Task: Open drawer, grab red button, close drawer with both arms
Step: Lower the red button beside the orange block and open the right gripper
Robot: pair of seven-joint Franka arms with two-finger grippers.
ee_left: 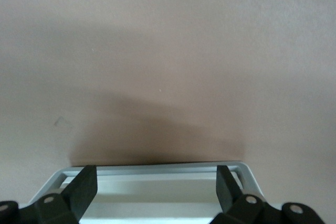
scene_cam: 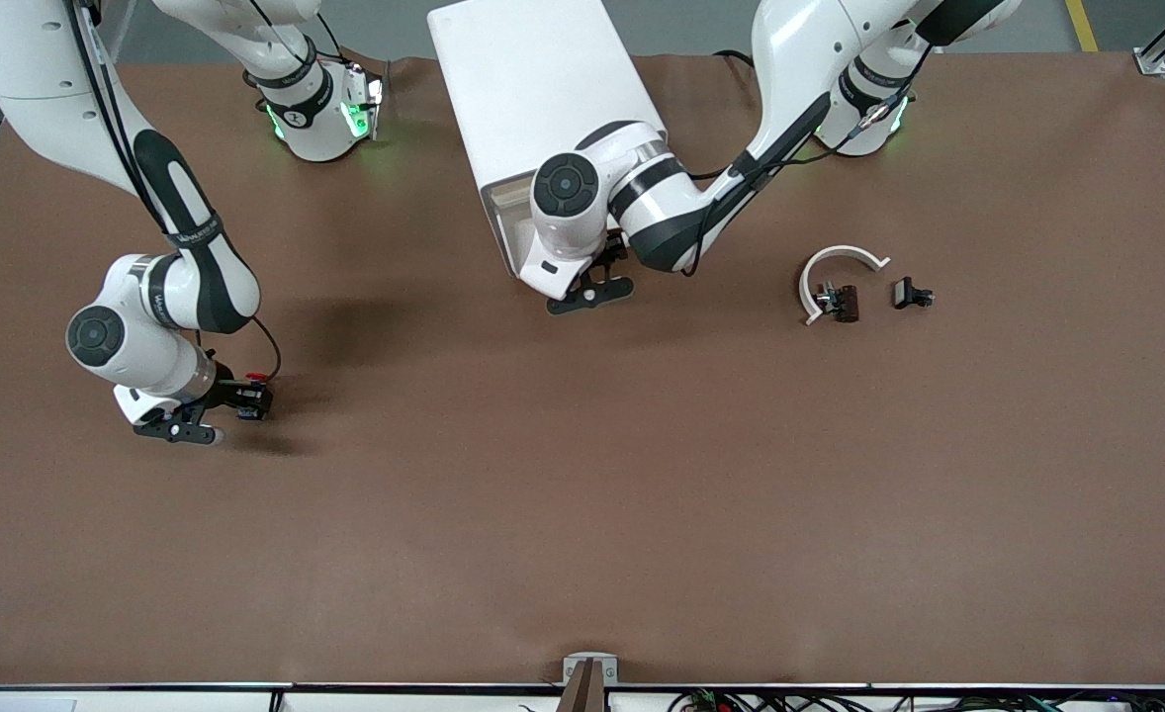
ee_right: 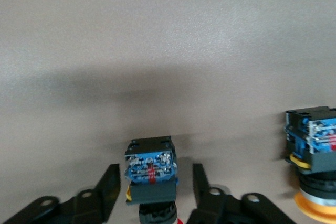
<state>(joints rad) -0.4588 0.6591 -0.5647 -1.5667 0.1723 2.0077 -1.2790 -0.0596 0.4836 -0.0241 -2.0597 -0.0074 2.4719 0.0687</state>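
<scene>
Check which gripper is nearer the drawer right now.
Left. The left gripper is right at the drawer, jaws open astride its front edge. The right gripper is toward the right arm's end of the table, around the red button.

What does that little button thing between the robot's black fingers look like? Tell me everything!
The button has a boxy, dark blue-black plastic body with a bright blue face marked in red. Only a sliver of its red cap shows. It sits on the brown table, toward the right arm's end, between the open fingers of the right end effector, with a gap on each side, so nothing grips it. A similar button with a yellow-orange cap sits beside it, apart.
</scene>
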